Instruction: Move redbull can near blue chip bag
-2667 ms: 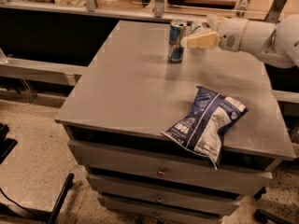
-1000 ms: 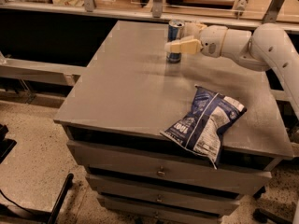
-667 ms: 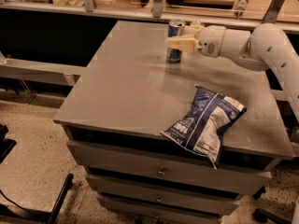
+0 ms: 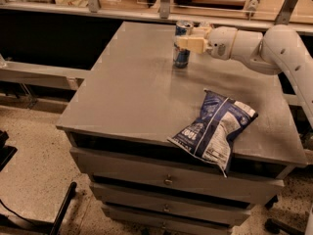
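The redbull can (image 4: 181,53), slim, blue and silver, stands upright near the far edge of the grey table (image 4: 132,92). My gripper (image 4: 190,41) reaches in from the right on the white arm (image 4: 259,45) and sits at the can's middle, partly covering it. The blue chip bag (image 4: 215,129), dark navy with white stripes and lettering, lies flat at the table's front right, its lower corner hanging over the front edge. The can stands well behind the bag and a little to its left.
The table is the top of a cabinet with several drawers (image 4: 168,180). A railing with metal posts (image 4: 164,1) runs along behind the table. A dark drop lies to the left of the table, with speckled floor (image 4: 34,170) below.
My gripper has moved left from beside the can to its middle and has lowered slightly in the last second. The can and the bag have not moved.
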You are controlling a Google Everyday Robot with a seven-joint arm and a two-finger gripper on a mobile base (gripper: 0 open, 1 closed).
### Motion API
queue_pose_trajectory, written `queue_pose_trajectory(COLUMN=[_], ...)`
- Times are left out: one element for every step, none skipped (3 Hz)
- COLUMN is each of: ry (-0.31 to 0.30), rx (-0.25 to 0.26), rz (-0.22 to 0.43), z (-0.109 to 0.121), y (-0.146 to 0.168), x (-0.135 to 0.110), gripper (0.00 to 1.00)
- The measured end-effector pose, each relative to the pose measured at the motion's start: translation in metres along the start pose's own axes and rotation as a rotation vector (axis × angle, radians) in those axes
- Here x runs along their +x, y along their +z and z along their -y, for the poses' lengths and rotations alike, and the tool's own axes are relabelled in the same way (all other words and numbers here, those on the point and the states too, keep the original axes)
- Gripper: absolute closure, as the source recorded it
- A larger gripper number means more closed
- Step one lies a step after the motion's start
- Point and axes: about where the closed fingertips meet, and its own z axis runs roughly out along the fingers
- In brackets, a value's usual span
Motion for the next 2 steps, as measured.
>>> queue_pose_trajectory(ry=[0.047, 0.037], rx=[-0.020, -0.049], rz=[0.007, -0.052], z=[-0.010, -0.030], y=[-0.014, -0.039], x=[-0.019, -0.048], gripper=[1.00, 1.00])
